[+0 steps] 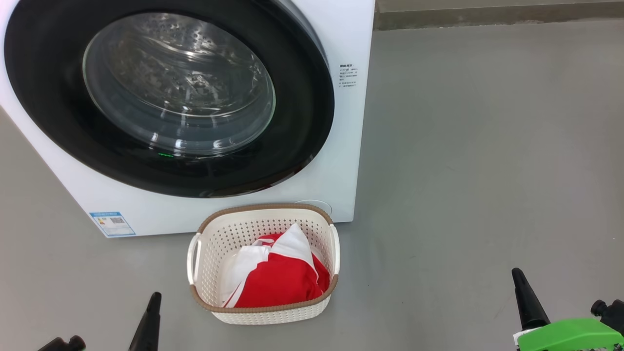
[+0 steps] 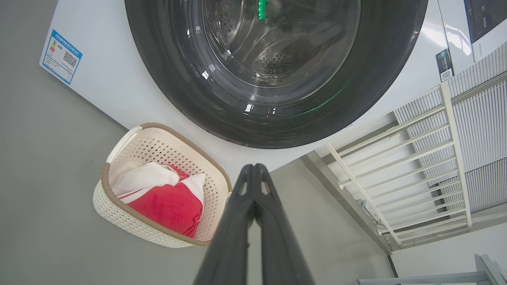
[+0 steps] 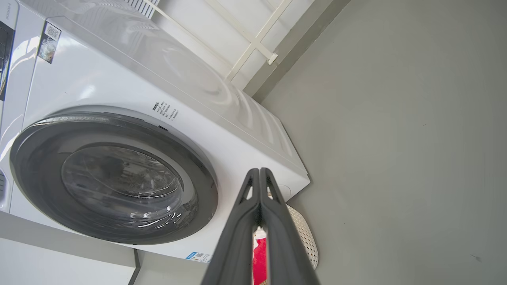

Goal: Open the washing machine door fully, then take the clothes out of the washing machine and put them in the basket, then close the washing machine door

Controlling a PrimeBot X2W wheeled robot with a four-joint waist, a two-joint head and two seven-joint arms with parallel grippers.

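Just a plain grey floor [image 1: 487,146], smooth and matte. The white washing machine [image 1: 146,204] sits straight on it, and the cream basket [image 1: 219,243] is parked just in front of its lower right corner. Can't tell if they touch.

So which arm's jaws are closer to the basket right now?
Left. The left gripper sits just off the near left corner of the basket, jaws shut; the right gripper is much farther away, out to its right.

Laundry room: washing machine [image 1: 348,161], bare grey floor [image 1: 487,146].
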